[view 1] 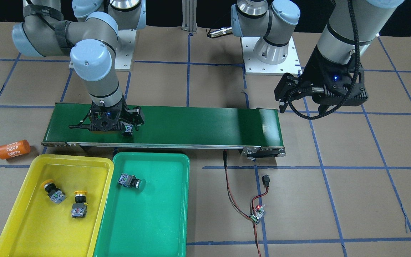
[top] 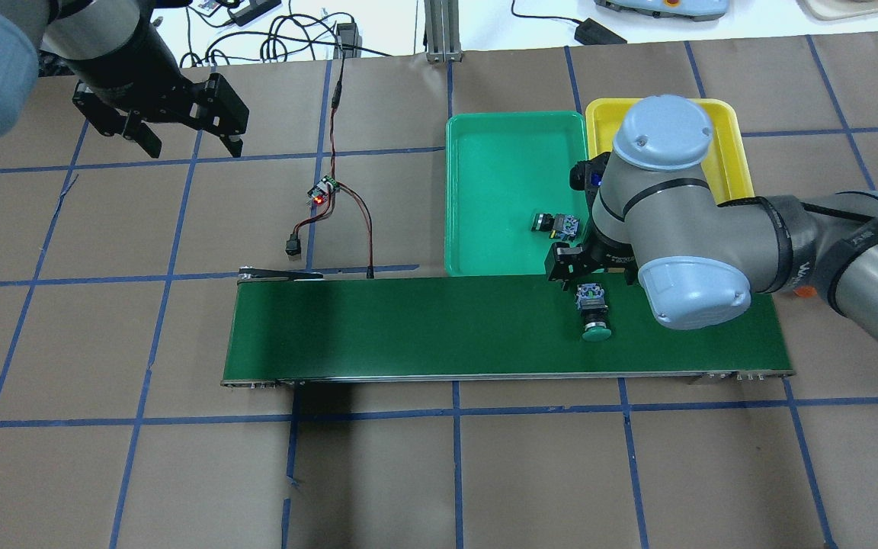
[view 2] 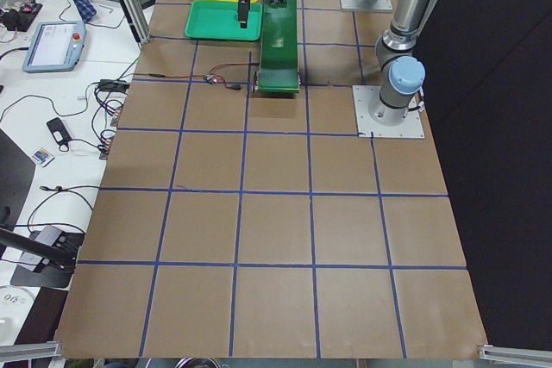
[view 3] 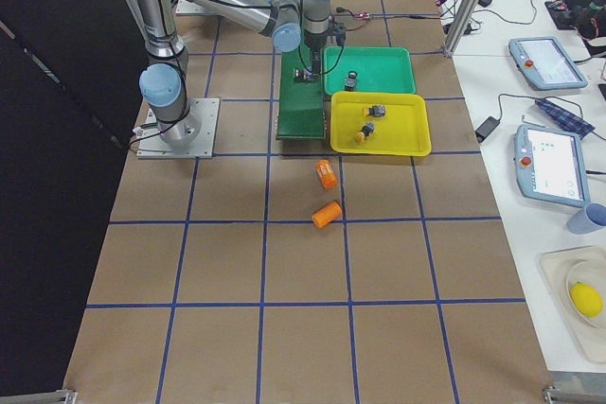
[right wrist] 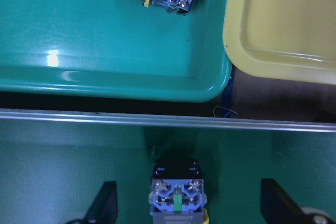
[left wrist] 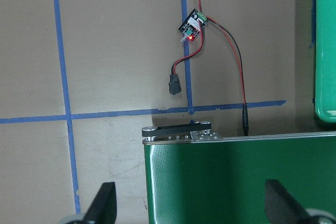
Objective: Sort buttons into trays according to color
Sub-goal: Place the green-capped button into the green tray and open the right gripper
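Observation:
A green button (top: 594, 314) lies on its side on the dark-green belt. In the right wrist view the button (right wrist: 178, 195) sits midway between my right gripper's two fingers. My right gripper (top: 595, 276) hangs low over it, open, its fingers (right wrist: 107, 203) apart from the button. A second green button (view 1: 131, 181) lies in the green tray (view 1: 148, 225). Two yellow buttons (view 1: 54, 191) (view 1: 79, 206) lie in the yellow tray (view 1: 37, 228). My left gripper (top: 172, 130) is open and empty, high above the paper beyond the belt's other end.
The conveyor belt (view 1: 198, 121) runs along the near edges of both trays. A small controller board (view 1: 258, 214) with red and black wires lies near the belt's end. Two orange cylinders (view 1: 13, 149) lie beside the yellow tray.

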{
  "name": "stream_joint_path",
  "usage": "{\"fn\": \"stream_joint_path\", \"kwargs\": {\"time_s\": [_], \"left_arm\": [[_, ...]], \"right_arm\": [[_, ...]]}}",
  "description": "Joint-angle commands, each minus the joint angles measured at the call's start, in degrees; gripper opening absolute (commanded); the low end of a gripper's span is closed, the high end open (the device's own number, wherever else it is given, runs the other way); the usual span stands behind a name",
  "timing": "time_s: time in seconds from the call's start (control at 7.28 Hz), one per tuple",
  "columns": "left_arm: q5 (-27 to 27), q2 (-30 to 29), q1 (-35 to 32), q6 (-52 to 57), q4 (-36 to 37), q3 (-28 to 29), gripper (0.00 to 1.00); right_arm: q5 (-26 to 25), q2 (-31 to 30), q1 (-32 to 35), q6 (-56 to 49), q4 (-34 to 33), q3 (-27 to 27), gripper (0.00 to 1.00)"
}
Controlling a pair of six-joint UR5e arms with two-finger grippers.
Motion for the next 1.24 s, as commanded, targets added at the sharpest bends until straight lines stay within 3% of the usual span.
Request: {"fn": "stream_joint_path", "kwargs": {"time_s": [0.0, 0.14, 0.41, 0.69, 0.82, 1.1], "left_arm": [[-0.2, 0.0, 0.1, -0.1, 0.0, 0.0, 1.0], [-0.1, 0.0, 0.1, -0.1, 0.0, -0.2, 1.0], [-0.1, 0.0, 0.1, -0.1, 0.4, -0.3, 1.0], [-0.1, 0.0, 0.1, -0.1, 0.5, -0.3, 1.0], [-0.1, 0.0, 0.1, -0.1, 0.5, -0.3, 1.0], [-0.2, 0.0, 0.1, -0.1, 0.5, -0.2, 1.0]], "right_arm": [[-0.2, 0.2, 0.1, -2.8, 0.0, 0.7, 0.7], [-0.9, 0.4, 0.1, -4.4, 0.4, 1.0, 0.53], [-2.1, 0.5, 0.1, -4.4, 0.7, 1.5, 0.06], [-1.5, 0.6, 0.1, -3.7, -0.1, -1.0, 0.0], [-1.3, 3.3, 0.0, -3.4, -0.2, -6.1, 0.0], [-2.1, 15.4, -0.2, -3.3, 0.2, -23.5, 0.09]]}}
